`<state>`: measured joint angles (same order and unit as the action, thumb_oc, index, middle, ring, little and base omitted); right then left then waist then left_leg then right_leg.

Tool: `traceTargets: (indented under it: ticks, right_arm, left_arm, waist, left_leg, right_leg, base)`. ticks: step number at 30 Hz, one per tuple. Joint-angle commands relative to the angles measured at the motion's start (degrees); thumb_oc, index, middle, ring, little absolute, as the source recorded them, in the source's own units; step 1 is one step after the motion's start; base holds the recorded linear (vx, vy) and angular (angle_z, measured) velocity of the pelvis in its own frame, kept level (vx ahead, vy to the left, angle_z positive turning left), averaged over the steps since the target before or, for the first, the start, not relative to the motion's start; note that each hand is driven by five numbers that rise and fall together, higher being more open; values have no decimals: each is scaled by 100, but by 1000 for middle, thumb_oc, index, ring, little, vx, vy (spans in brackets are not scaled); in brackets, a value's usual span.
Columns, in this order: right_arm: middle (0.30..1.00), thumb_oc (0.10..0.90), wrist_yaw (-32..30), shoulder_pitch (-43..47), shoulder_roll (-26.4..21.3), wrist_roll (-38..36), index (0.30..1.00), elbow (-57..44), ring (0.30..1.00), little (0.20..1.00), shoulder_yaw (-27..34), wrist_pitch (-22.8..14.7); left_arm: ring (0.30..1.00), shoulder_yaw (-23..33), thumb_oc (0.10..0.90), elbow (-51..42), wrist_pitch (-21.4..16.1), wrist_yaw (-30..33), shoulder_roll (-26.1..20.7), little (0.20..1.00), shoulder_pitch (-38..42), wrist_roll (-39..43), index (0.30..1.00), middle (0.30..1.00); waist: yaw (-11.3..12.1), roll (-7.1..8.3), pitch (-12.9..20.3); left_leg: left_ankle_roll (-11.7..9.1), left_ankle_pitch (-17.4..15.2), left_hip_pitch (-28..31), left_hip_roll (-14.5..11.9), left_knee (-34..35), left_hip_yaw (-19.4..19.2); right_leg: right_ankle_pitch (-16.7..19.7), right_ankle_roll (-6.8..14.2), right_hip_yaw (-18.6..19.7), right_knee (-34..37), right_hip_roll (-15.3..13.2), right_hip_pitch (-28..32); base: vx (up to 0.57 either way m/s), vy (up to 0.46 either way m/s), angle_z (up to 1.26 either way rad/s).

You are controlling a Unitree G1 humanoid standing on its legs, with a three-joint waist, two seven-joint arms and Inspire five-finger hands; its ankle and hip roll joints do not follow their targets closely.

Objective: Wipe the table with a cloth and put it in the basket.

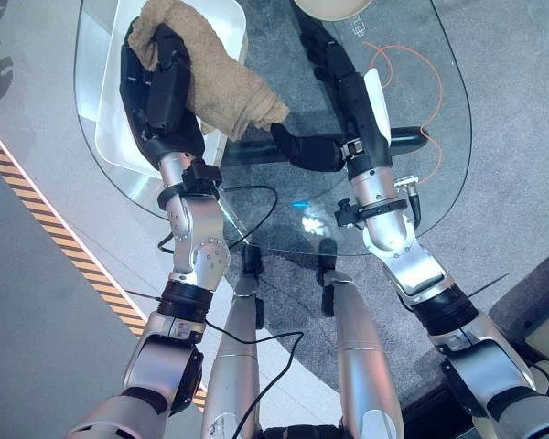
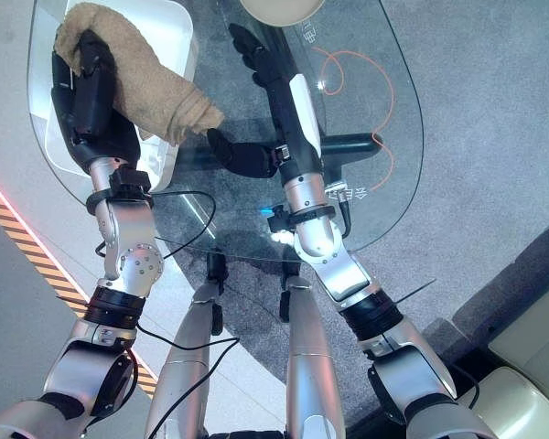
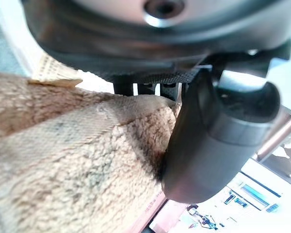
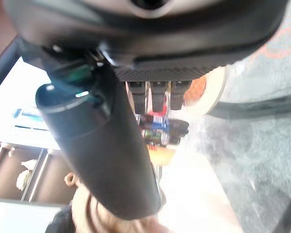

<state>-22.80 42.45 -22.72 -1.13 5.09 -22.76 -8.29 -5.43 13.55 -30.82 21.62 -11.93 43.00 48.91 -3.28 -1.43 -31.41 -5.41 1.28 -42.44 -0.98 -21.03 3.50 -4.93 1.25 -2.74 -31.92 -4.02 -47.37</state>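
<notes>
A tan fleecy cloth [image 1: 215, 78] hangs from my left hand [image 1: 160, 91], whose fingers are curled round its upper end; the thumb [image 3: 208, 145] presses into the fabric [image 3: 77, 160]. The hand holds it above a white basket [image 1: 119, 128] on the left part of the glass table [image 1: 439, 110], and the cloth's loose end droops over the basket's right rim toward my right hand. My right hand [image 1: 334, 78] hovers over the glass at the middle, fingers straight, thumb [image 1: 302, 151] stretched toward the cloth's tip.
A cream round object [image 1: 334, 7] sits at the table's far edge. An orange cord [image 1: 412, 73] curls under the glass on the right. A yellow-and-black striped strip [image 1: 64, 238] runs along the floor at the left. A cream seat [image 2: 531, 366] stands at the lower right.
</notes>
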Motion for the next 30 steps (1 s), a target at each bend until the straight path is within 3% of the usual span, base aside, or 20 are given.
traceTargets:
  ticks: [1,7,12,16,19,24,30]
  right_arm:
    - [900,800,-569,327,46,356,900,-695,900,900,518,-786]
    - [900,800,-1496,202,-111,428,900,-312,900,900,722,-788]
    - [900,800,-2294,63,-242,341,900,36,900,900,945,-549]
    - [900,800,-3032,87,-450,43,900,863,900,900,1064,-333]
    - [900,800,-3333,103,-551,-167,900,1407,900,900,1076,-253]
    - [900,800,-3632,129,-711,-625,900,2472,900,900,1054,-427]
    - [900,800,-3768,126,-840,-1275,900,3664,900,900,974,-679]
  left_arm:
    - [300,321,100,-710,-883,53,-453,200,781,-876,300,300]
    - [300,384,100,-428,-940,257,-631,200,820,-1161,300,300]
    - [300,408,100,-175,-992,454,-854,200,844,-1325,300,300]
    - [300,412,100,323,-1123,540,-1104,200,1013,-1252,300,300]
    - [300,375,100,606,-1196,619,-1226,200,1104,-1263,300,300]
    - [300,282,100,1072,-1227,723,-1534,200,1348,-1148,300,300]
    - [300,9,100,1542,-1024,1097,-1980,200,1830,-1236,300,300]
  waist:
    - [43,81,161]
    - [5,79,161]
    - [-27,68,161]
    - [-34,25,161]
    - [-34,2,161]
    - [-29,-14,161]
    - [-46,-7,161]
  left_leg:
    - [319,-302,100,379,-182,-484]
    - [323,-368,150,355,-190,-510]
    - [319,-394,172,340,-194,-515]
    - [328,-407,196,331,-147,-536]
    - [327,-414,201,319,-148,-543]
    - [323,-441,183,298,-169,-552]
    - [327,-460,146,269,-183,-564]
  right_leg:
    - [-90,17,-33,400,454,388]
    - [-154,35,-17,364,457,419]
    - [-162,43,3,361,455,434]
    - [-167,50,10,388,447,438]
    - [-166,55,7,378,434,435]
    - [-169,56,-9,375,412,415]
    - [-175,47,-25,388,407,394]
  base:
    - [0,0,0]
    - [0,0,0]
    - [0,6,0]
    - [-11,37,-2]
    - [-2,7,-1]
    - [-1,2,-1]
    - [-9,2,-5]
